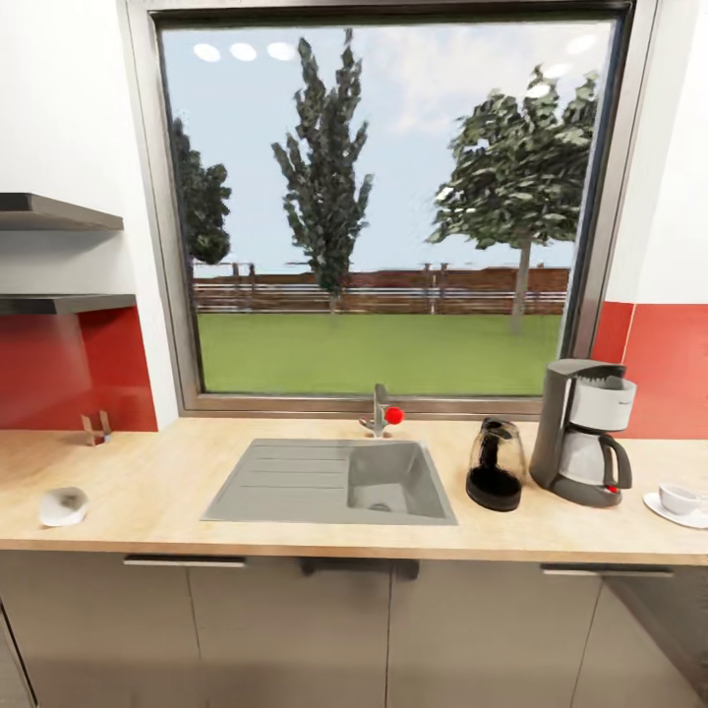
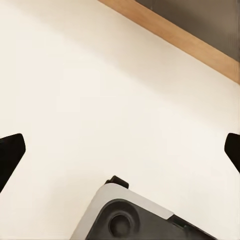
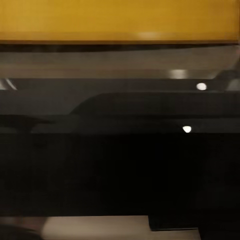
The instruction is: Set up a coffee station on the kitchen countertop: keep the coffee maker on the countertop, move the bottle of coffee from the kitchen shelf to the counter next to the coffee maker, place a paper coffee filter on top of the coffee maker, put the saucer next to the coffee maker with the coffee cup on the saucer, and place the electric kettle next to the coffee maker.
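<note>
Left hand point(image 2: 120, 150) fingers spread, ungrasping – kettle point(image 1: 495, 464) beside coffee maker point(image 1: 583, 433), far off

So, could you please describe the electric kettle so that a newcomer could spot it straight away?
Start at the big window and drop to the grey sink in the wood-grain countertop. Just right of the sink stands the electric kettle. It is a domed clear-glass pot with a black base and top, shorter than the grey-and-white coffee maker beside it.
</note>
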You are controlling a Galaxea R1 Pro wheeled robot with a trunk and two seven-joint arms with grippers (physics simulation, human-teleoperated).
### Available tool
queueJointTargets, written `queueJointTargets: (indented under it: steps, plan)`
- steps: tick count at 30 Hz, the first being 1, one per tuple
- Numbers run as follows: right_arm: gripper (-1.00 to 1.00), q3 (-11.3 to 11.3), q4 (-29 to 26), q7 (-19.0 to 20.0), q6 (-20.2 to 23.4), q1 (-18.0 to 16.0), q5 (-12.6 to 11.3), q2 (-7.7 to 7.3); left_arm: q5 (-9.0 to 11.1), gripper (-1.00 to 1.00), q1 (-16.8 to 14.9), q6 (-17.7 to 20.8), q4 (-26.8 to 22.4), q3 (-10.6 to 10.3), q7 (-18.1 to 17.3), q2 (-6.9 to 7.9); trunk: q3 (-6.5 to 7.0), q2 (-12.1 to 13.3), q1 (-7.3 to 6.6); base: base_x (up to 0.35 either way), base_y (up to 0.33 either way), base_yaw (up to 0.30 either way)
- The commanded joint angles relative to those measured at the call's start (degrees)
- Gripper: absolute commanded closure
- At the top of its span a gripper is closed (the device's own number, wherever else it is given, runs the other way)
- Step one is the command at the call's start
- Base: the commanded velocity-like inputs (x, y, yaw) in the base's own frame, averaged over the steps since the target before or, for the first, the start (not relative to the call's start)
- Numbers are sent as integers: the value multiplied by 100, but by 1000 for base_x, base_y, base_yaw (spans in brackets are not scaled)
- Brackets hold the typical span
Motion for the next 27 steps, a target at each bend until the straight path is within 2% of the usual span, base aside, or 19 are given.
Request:
queueJointTargets:
  steps: [1, 20, 27]
  plan:
    - [100, 48, 20, 0, -34, -6, -52, 3, 61, -100, 5, -14, -6, -41, -20, 3, -1, -2, 2, 0, -292, 2]
    - [100, 48, 20, -68, -57, 83, -50, -37, 60, -100, 6, -14, -1, -45, -20, -11, -1, -2, 2, -1, -294, 0]
    - [100, 48, 20, -73, -99, 128, -24, -27, 60, -100, 4, -14, 2, -45, -21, -14, -1, -2, 2, -96, -309, 0]
